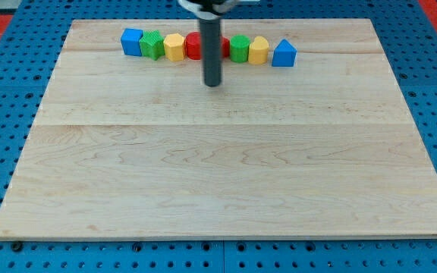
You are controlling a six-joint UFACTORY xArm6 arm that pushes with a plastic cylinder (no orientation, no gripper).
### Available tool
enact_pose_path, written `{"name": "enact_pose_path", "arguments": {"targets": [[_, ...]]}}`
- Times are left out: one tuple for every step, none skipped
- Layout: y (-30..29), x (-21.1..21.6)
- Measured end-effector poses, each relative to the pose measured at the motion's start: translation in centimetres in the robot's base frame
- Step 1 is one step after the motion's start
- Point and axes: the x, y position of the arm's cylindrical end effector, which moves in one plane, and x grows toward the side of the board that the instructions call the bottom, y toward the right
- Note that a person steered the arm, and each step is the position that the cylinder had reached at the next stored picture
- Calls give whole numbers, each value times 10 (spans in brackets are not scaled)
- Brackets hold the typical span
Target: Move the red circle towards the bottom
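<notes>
A row of blocks lies along the view's top of the wooden board (218, 167). The red circle (193, 45) is in the middle of the row, partly hidden behind my dark rod. Another red block (224, 48) shows just to the rod's right, mostly hidden, shape unclear. My tip (214, 83) rests on the board just below the row, a little below and to the right of the red circle, apart from it.
From the view's left the row holds a blue cube (132, 41), a green block (152, 45), a yellow block (174, 47), then right of the rod a green block (240, 48), a yellow block (259, 51) and a blue triangular block (284, 54). Blue pegboard surrounds the board.
</notes>
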Motion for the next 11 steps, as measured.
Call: {"name": "enact_pose_path", "arguments": {"targets": [[125,0],[164,-49],[127,-138],[28,-155],[-36,-144],[-60,-105],[-81,-69],[-90,-38],[-111,-23],[-128,5],[-165,13]]}}
